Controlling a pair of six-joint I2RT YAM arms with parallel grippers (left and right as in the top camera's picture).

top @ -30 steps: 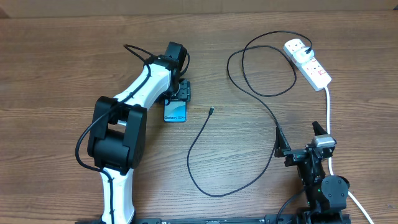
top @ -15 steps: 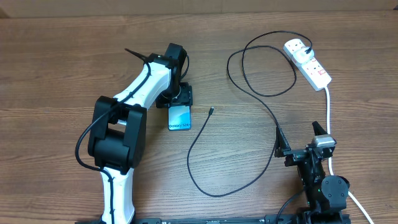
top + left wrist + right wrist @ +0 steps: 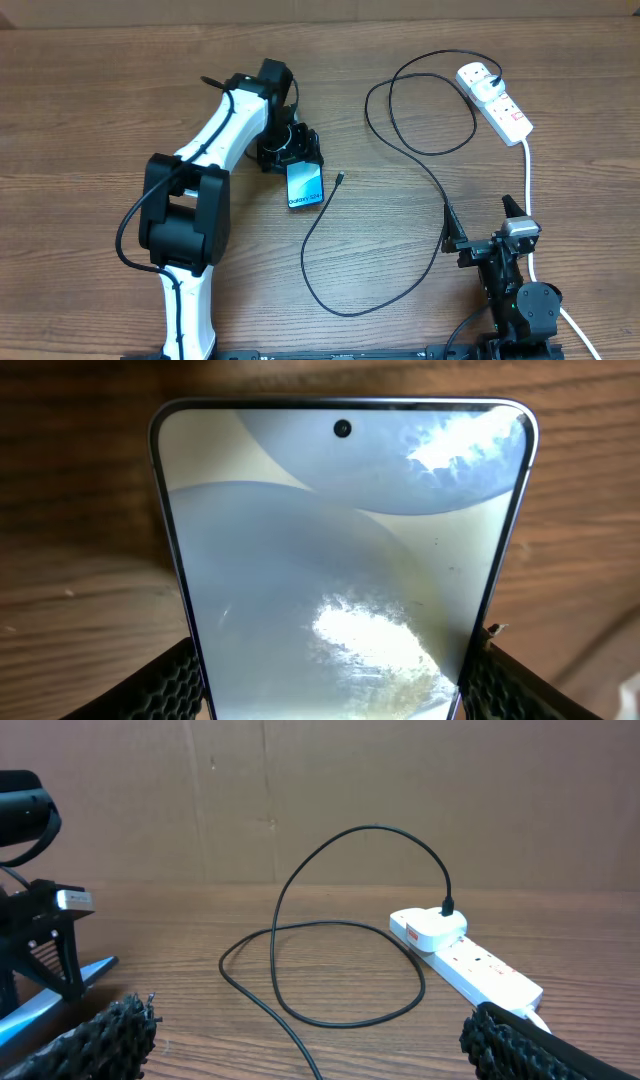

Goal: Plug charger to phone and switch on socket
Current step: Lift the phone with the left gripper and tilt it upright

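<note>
Two grippers, one phone, one charger, one socket.

- **Left gripper [image 3: 296,163]:** it is clamping the phone [image 3: 305,186] by its long edges, with the jaws partly closed and now holding steady. In the wrist view, glass is filling the space between both fingers.
- **Phone:** it is projecting straight out past the fingertips, low over the table [image 3: 100,100]. Over the last second it has been swung round and carried sideways.
- **Connector tip [image 3: 341,178] of the charger [image 3: 303,255]:** it is now lying near the phone's outer edge, not touching.
- **Reading:** the gap for plugging in is closing, but the joint is not yet made.
- **Right gripper [image 3: 483,225]:** it is waiting with jaws fully spread, holding nothing.
- **Socket [image 3: 497,100]:** it is lying well ahead of the right gripper's fingers, with the charger's other end seated in it. The switching step is looking untouched.
</note>
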